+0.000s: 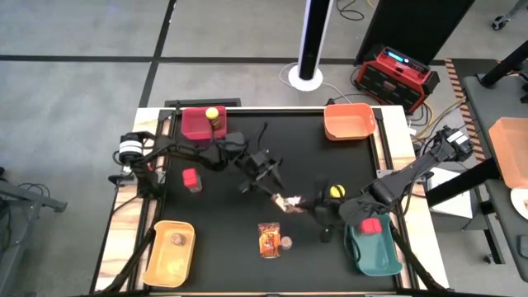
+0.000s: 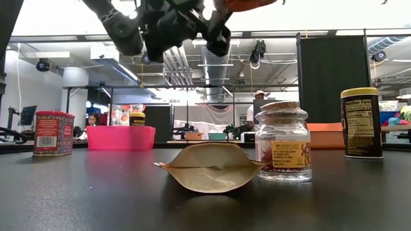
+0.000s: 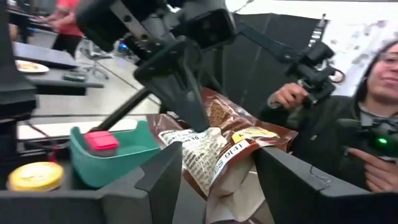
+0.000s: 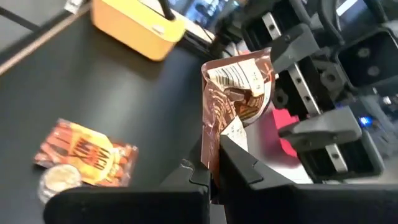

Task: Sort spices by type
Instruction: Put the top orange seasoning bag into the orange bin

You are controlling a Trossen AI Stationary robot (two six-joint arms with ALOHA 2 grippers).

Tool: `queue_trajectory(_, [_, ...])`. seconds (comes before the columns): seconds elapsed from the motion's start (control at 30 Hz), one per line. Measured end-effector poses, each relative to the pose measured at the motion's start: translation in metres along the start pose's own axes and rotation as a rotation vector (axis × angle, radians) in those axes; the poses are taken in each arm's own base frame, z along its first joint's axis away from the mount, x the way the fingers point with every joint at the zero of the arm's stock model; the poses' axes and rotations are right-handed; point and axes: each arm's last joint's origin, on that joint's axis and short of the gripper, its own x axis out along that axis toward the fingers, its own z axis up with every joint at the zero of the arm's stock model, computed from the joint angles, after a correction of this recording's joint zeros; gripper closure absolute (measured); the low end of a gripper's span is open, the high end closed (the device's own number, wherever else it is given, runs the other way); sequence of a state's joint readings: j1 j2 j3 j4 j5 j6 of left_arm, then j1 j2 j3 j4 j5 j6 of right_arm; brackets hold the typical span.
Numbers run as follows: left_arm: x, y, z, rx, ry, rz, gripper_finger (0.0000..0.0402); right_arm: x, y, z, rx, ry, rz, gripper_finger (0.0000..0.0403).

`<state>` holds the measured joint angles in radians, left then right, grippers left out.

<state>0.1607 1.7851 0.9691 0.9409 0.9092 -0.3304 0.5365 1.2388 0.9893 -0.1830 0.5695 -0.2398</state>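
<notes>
Mid-desk handover: I have a brown spice packet [image 1: 289, 201] held in the air between both arms, above the black desk [image 1: 247, 264]. My right tool [image 4: 210, 163] is pinched tight on the packet's lower edge. My left tool [image 3: 214, 163] sits with its fingers spread wide either side of the packet and, as far as I can see, not gripping it. A second, orange packet [image 1: 268, 240] lies flat on the desk just beside a small round jar [image 1: 286, 242]. One red container [image 1: 372, 225] sits in the teal bin [image 1: 367, 257], another red container [image 1: 191, 179] stands on the desk near the left arm, a yellow-lidded jar [image 1: 212, 115] sits in the red bin [image 1: 191, 128], and a second one [image 1: 335, 192] stands by the right arm.

To do this cleanly, I judge I should keep one tool clamped until the other has a firm hold, then carry the packet level toward the orange bin [image 1: 349, 122], clear of the jars.
</notes>
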Motion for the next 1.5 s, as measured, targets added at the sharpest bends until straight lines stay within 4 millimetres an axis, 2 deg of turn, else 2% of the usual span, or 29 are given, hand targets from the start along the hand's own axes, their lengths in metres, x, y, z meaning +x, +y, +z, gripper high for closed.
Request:
queue_trajectory(0.17, [-0.012,0.01,0.001,-0.009,0.009,0.047,0.0217,-0.002,-0.004,-0.001,0.023,0.051,-0.105,0.0394])
queue_trajectory(0.4, [-0.029,0.023,-0.009,-0.048,0.044,0.163,0.0217,-0.01,-0.018,0.006,0.009,0.145,-0.326,0.0394])
queue_trajectory(0.57, [-0.041,0.03,-0.012,-0.066,0.036,0.27,0.0219,-0.018,-0.033,0.014,0.094,0.197,-0.371,0.0394])
queue_trajectory(0.7, [-0.044,0.032,-0.012,-0.045,0.029,0.342,0.0226,-0.02,-0.044,0.012,0.165,0.244,-0.407,0.0394])
queue_trajectory(0.8, [-0.039,0.027,-0.013,-0.033,0.046,0.358,0.0232,-0.022,-0.056,0.007,0.206,0.311,-0.464,0.0394])
queue_trajectory(1.03, [-0.012,0.005,-0.025,-0.046,0.138,0.33,0.0236,-0.03,-0.111,-0.018,0.443,0.537,-0.677,0.0394])
queue_trajectory(1.13, [-0.002,-0.004,-0.026,-0.03,0.155,0.408,0.0236,-0.033,-0.14,-0.034,0.557,0.663,-0.73,0.0394])
queue_trajectory(1.3, [0.004,-0.023,-0.019,-0.025,0.196,0.616,0.0236,-0.032,-0.185,-0.073,0.841,0.883,-0.629,0.0394])
queue_trajectory(1.4, [0.004,-0.04,-0.012,0.008,0.245,0.752,0.0236,-0.036,-0.207,-0.093,0.864,0.983,-0.713,0.0394])
queue_trajectory(1.5, [0.005,-0.059,-0.005,0.038,0.288,0.81,0.0236,-0.043,-0.226,-0.111,0.903,1.049,-0.76,0.0394])
